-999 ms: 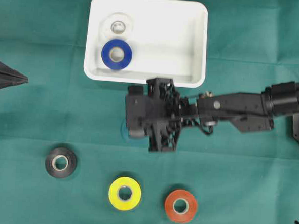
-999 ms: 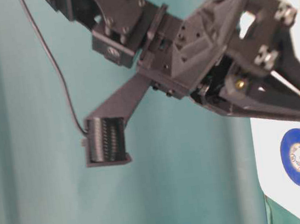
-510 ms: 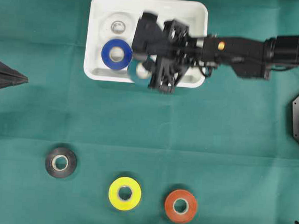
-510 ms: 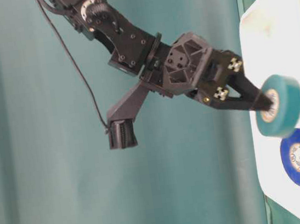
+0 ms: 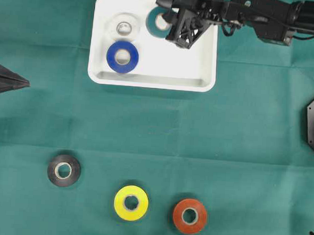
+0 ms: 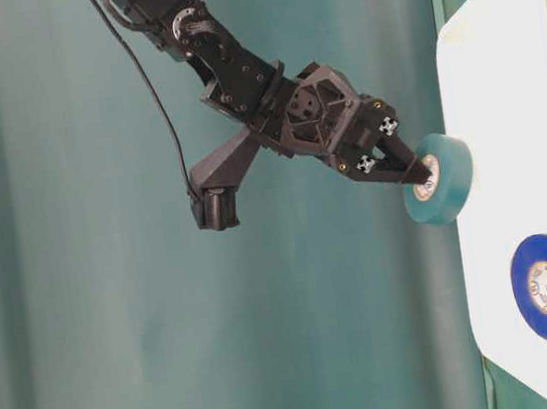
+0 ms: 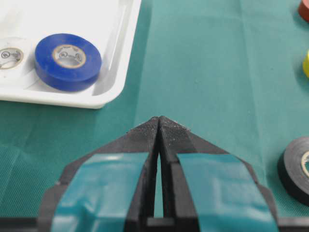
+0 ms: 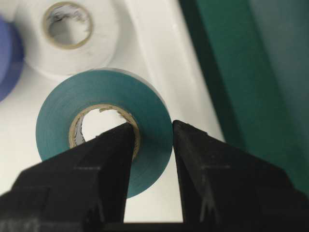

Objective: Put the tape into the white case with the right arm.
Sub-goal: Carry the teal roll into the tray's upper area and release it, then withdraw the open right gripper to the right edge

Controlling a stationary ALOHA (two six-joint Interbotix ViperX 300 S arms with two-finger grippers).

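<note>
The teal tape (image 5: pixel 158 23) hangs pinched by its wall in the right claw (image 5: pixel 168 23), one finger through its core, above the upper edge of the white case (image 5: pixel 202 72) at the frame's top. Inside the case lie a blue roll (image 5: pixel 122 57) and a white roll (image 5: pixel 123 27), flat, touching.

In the overhead view the right arm (image 5: pixel 270 12) runs off the top and right edges, and its frame covers part of the teal roll (image 5: pixel 156 22). The left gripper (image 5: pixel 2 81) is cut by the left edge. The left wrist view crops the black roll (image 7: pixel 297 169), yellow roll (image 7: pixel 306 64) and red roll (image 7: pixel 304 9).
</note>
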